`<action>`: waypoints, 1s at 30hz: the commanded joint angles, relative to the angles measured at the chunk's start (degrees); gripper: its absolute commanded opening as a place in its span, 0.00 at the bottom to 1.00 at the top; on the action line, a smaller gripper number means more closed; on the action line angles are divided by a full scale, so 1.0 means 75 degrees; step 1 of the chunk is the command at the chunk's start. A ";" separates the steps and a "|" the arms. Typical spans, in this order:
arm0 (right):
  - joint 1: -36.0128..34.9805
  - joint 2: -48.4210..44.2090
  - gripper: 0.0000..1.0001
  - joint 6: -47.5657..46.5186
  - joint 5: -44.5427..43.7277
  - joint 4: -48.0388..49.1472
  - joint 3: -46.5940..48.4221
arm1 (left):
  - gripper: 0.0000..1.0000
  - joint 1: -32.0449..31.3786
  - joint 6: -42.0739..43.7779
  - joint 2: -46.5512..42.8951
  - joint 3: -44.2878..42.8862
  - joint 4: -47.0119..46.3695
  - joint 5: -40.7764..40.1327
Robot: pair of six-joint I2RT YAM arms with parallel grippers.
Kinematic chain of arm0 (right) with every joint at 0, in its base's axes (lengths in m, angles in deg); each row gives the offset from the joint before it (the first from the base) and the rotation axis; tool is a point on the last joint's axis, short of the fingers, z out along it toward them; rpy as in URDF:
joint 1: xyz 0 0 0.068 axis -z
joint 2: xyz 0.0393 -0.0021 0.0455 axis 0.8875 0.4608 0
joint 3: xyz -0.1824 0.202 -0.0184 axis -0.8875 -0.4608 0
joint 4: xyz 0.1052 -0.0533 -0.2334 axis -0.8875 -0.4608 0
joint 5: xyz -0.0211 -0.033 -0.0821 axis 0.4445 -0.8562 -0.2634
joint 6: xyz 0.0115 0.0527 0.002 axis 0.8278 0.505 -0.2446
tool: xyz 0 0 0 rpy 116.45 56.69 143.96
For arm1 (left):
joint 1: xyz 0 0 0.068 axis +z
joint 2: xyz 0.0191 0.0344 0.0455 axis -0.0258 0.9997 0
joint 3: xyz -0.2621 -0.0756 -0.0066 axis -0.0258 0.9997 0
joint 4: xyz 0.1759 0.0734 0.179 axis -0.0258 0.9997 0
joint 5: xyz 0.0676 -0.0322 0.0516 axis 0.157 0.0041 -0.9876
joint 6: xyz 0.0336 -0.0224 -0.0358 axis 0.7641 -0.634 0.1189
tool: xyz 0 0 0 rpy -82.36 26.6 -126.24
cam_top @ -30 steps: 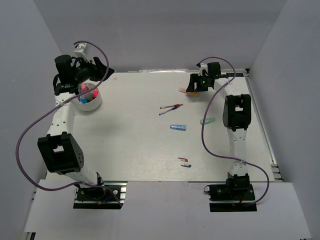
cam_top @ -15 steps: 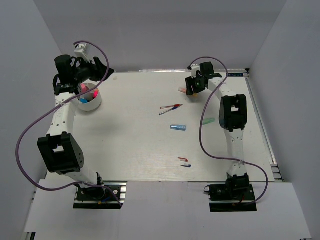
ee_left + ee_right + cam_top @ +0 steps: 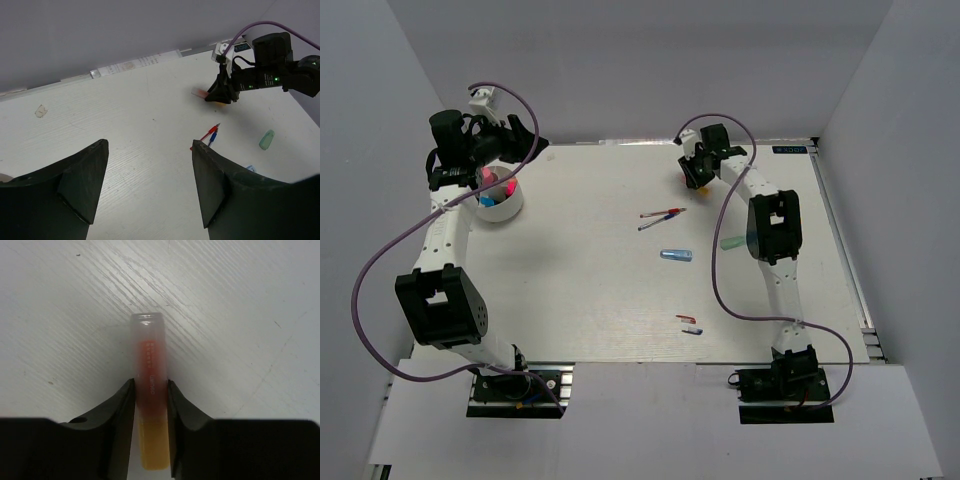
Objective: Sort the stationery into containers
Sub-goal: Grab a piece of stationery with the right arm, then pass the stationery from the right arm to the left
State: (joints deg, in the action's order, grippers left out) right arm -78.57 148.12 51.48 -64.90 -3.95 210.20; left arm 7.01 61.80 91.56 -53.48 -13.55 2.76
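White and low, a divided bowl (image 3: 510,207) rests on the pale tabletop (image 3: 590,290), holding pink and blue stationery. Just above the bowl hangs the left tool (image 3: 149,150), its fingers spread wide and empty. Right of the bowl lie two thin pens (image 3: 662,217), then a blue marker (image 3: 676,255) and a mint marker (image 3: 732,242). Well to the right of the bowl, the right tool (image 3: 150,395) is clenched on an orange-and-pink highlighter (image 3: 148,350), close over the tabletop.

A robotics lab cell is suggested. A white surface (image 3: 580,290) is enclosed on three sides by plain grey walls (image 3: 640,70), and two cabled arms (image 3: 438,300) (image 3: 782,235) are bolted at its near edge.
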 commanded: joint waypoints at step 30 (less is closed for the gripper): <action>-0.0221 -0.6358 0.00 0.4956 0.1576 -0.1676 -0.4985 | 0.73 -0.5360 1.1724 -0.3685 0.4240 0.0863 -0.0512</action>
State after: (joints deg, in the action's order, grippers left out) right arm -79.97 103.59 81.16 -55.37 -15.64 176.94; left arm -28.57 137.31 64.28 -23.80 -2.38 1.47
